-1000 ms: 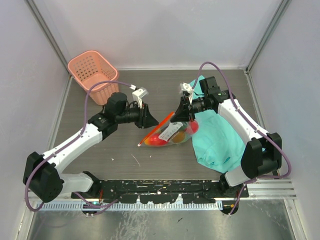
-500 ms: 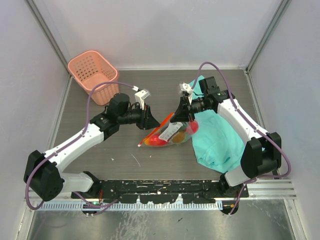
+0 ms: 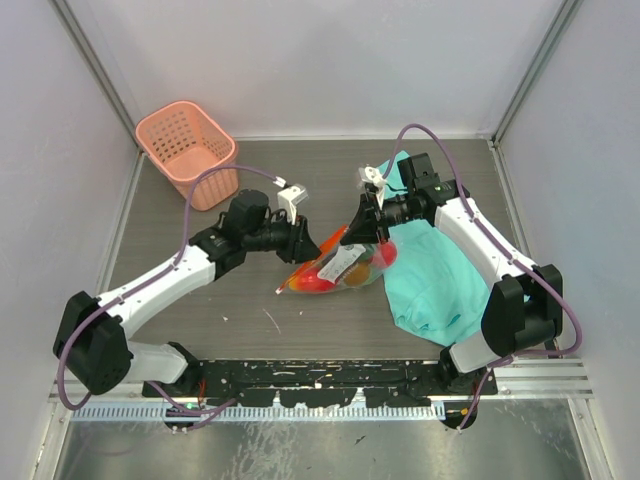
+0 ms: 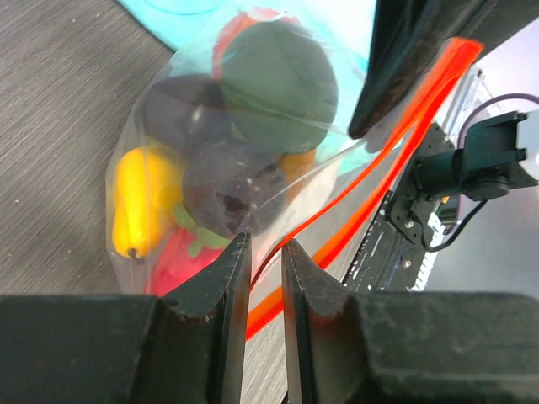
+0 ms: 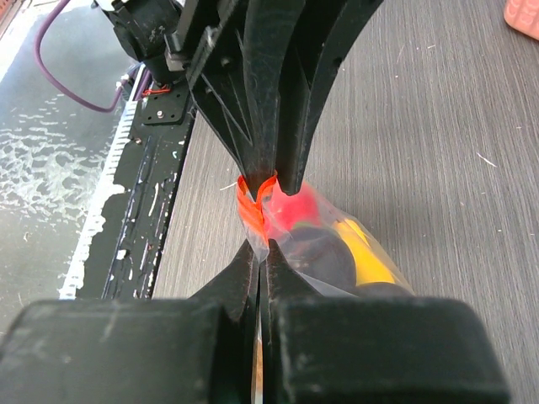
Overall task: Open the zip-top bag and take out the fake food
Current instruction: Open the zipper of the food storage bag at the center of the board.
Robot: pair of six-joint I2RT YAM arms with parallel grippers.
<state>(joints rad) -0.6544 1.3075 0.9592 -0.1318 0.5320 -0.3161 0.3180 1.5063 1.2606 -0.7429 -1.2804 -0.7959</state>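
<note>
Two pincers at one clear crinkly zip-top bag (image 3: 340,268) in the middle of the grey wood-grain counter (image 3: 250,300), its right end against a crumpled teal cloth (image 3: 440,280). Right pincer (image 5: 262,252) pressed together on the bag's upper edge at the red-orange zip strip (image 4: 425,105), with that end raised. Left pincer (image 4: 265,244) narrowly apart, one finger on either side of the bag's thin lip, not yet clamping it. Inside the bag, glossy plastic fake food (image 4: 244,181): yellow, red, green, orange and dark purple pieces bunched together. Far left corner: pink plastic mesh basket (image 3: 187,150), well apart from the bag.
</note>
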